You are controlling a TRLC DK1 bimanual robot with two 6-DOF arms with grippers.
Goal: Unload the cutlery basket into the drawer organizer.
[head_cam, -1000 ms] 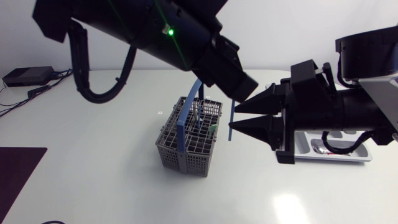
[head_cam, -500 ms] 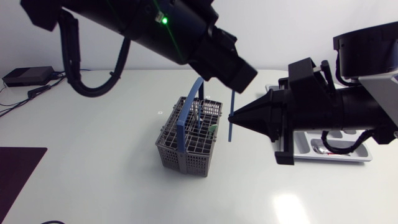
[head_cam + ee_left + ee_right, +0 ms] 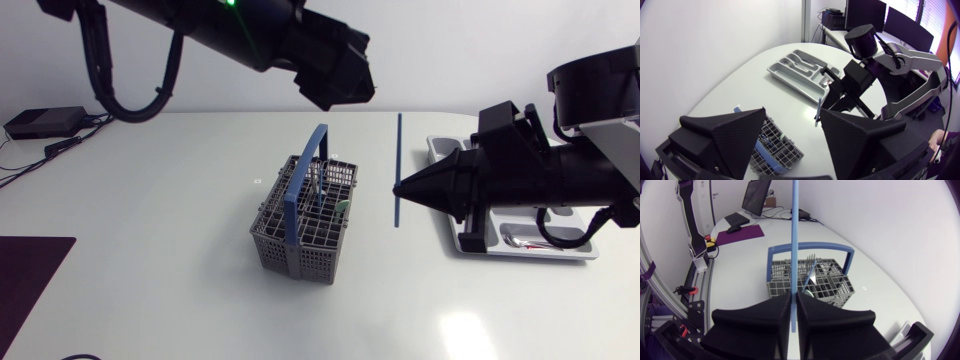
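Right fingers: Your right gripper (image 3: 398,188) has its fingers pressed together on a thin blue utensil (image 3: 399,150), one finger on each side.
Blue utensil: It is a long, narrow strip that stands upright in the grip. Most of its length rises above the fingers and a shorter end hangs below them.
Where the utensil is: It is in the air above the desk (image 3: 150,250), between the cutlery basket (image 3: 300,225) and the drawer organizer (image 3: 437,150), and it touches neither.
Left fingers: Your left gripper (image 3: 792,112) has its fingers spread wide with nothing between them.
Left arm: It comes in from your left and hangs high over the desk, roughly above the basket.
Cutlery basket: It is a grey mesh box with a tall blue handle (image 3: 300,180) arching over it. It stands upright on the desk near the middle. A few pieces of cutlery (image 3: 318,190) stand inside, one with a pale green part.
Drawer organizer: It is a grey tray with several compartments, lying flat at your right side of the desk. From above, your right arm covers much of it. Some pieces lie in it, but which compartments hold them cannot be told.
Desk: It is white, with a dark purple mat (image 3: 30,280) at its near left corner.
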